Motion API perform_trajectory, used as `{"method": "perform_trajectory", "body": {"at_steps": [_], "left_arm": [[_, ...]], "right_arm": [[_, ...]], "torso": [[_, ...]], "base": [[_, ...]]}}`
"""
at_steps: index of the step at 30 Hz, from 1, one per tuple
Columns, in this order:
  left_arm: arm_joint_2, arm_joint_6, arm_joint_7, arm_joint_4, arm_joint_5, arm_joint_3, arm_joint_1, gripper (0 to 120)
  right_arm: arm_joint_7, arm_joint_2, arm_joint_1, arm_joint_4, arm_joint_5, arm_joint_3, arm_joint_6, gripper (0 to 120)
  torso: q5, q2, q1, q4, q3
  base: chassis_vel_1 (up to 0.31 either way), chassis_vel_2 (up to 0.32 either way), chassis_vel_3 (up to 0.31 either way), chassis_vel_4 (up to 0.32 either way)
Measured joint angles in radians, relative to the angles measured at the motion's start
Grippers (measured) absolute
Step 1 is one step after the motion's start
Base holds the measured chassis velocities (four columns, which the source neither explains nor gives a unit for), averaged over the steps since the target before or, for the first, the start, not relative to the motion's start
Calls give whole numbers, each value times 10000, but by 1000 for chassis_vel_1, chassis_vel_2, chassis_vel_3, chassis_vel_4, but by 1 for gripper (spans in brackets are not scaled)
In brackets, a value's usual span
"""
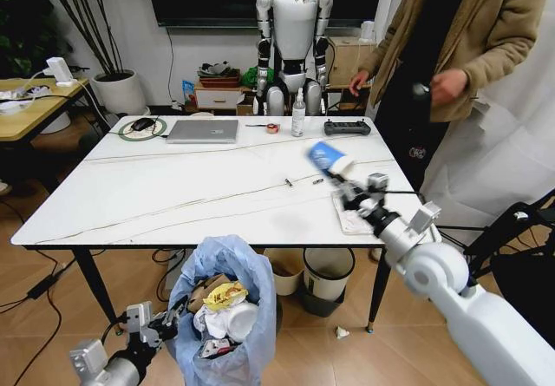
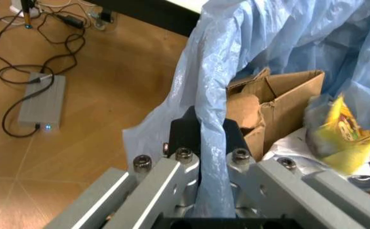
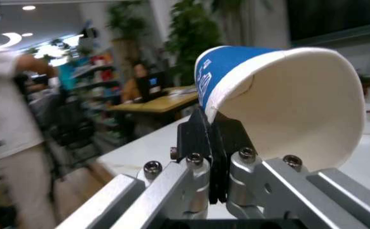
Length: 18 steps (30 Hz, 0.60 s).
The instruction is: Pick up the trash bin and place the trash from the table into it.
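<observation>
Right gripper (image 1: 351,180) is up over the marble table (image 1: 173,204), fingers pinched tight on the rim of the blue paper cup (image 1: 328,158), cup tipped on its side. Down below the near table edge, the left gripper (image 1: 165,318) is clamped on the liner of the trash bin (image 1: 227,269), holding it just off the table's front. The bin's already stuffed: cardboard (image 2: 280,95), a yellow wrapper (image 2: 341,129), white tissue. To do this well, carry the cup clear past the table edge before lowering, then let go over the bin's open mouth. A white tissue (image 1: 351,221) lies just beneath the right gripper; two other small bins stand beside the bin.
</observation>
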State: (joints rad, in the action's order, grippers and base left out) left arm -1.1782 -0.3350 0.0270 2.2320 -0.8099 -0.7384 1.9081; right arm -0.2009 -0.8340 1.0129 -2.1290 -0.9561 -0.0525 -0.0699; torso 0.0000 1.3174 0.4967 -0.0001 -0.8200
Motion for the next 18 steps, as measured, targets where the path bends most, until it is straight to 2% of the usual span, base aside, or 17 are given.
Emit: {"method": "perform_trajectory", "body": {"at_steps": [6, 7, 13, 18], "left_arm": [[90, -109, -102, 101, -104, -10, -25, 0], [90, -109, -102, 101, -104, -10, -25, 0], [121, -202, -181, 215, -194, -42, -43, 0], [105, -222, -208, 275, -253, -95, -37, 0]], "right_arm": [[-462, 108, -591, -348, 397, 2549, 458, 0], [-462, 108, -591, -348, 397, 2549, 458, 0], [-726, 8, -1008, 77, 784, 4115, 849, 0], [-699, -3, -880, 275, 1370, 4505, 910, 0]], "torso": [[-2, 0, 0, 2, -1], [-2, 0, 0, 2, -1], [-1, -1, 1, 2, -2], [-1, -1, 1, 1, -2]], "base": [[0, 0, 0, 0], [0, 0, 0, 0], [0, 0, 0, 0], [0, 0, 0, 0]]}}
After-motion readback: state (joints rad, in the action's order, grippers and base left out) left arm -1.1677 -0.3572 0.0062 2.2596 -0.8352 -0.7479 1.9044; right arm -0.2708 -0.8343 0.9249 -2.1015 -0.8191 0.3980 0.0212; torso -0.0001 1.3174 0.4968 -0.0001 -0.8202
